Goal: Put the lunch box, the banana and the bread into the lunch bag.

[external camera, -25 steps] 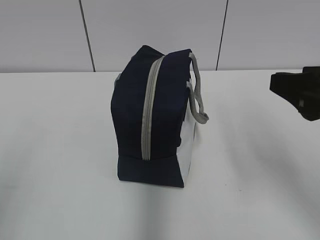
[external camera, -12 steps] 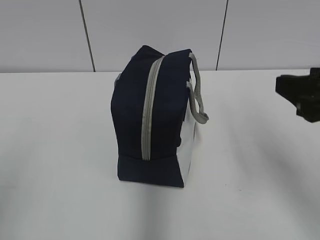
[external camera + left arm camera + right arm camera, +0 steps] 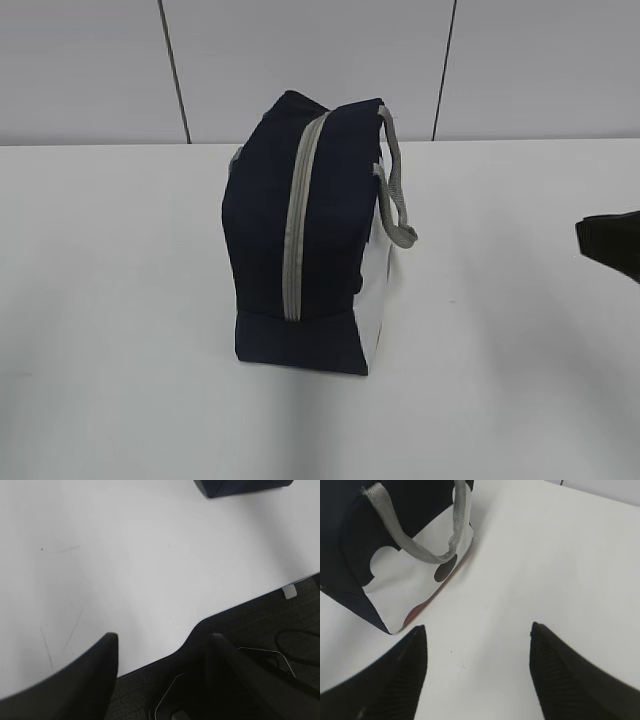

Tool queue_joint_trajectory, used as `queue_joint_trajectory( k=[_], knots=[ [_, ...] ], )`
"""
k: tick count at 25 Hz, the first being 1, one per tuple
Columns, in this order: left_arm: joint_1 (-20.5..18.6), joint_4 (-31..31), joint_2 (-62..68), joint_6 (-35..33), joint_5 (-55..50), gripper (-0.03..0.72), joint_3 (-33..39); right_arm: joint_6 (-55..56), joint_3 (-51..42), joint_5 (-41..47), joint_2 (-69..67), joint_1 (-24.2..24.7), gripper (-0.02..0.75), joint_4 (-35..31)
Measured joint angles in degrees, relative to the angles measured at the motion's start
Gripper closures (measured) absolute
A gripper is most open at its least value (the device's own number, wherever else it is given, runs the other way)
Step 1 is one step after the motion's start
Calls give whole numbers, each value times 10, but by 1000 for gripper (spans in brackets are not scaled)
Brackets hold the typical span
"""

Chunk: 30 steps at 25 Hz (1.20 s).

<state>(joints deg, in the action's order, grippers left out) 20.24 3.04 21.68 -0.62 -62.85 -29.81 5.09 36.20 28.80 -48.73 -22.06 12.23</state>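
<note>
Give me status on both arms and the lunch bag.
Left gripper open, empty, over the table's front edge. Right gripper open, empty, beside the lunch bag. Bag upright, zipper shut. No lunch box, banana or bread in view. Nothing blocking.

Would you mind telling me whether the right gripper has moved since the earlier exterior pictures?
Yes. Against the unmoved lunch bag, the right gripper has dropped lower and drawn back toward the right edge, away from the bag.

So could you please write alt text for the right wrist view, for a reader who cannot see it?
The lunch bag, navy with a white side panel and a drooping grey handle, stands on a white table at upper left. The right claw hangs open and empty above bare tabletop beside the bag.
</note>
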Motion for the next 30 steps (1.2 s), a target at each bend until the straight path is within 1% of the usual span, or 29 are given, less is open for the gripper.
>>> queue_joint_trajectory(
  k=[5,10,13,18,22,26,30],
  knots=[
    [0,0,0,0,0,296,0,-10,16,47,55,0,262,-23],
    [0,0,0,0,0,296,0,-17,18,125,90,0,262,-37],
    [0,0,0,0,0,306,0,-32,18,168,113,9,262,-50],
    [0,0,0,0,0,334,0,-43,18,248,161,66,262,-95],
    [0,0,0,0,0,349,0,-57,18,307,215,123,262,-103],
    [0,0,0,0,0,349,0,-61,11,347,272,153,262,-114],
    [0,0,0,0,0,363,0,-65,-24,364,333,170,262,-122]
  ],
)
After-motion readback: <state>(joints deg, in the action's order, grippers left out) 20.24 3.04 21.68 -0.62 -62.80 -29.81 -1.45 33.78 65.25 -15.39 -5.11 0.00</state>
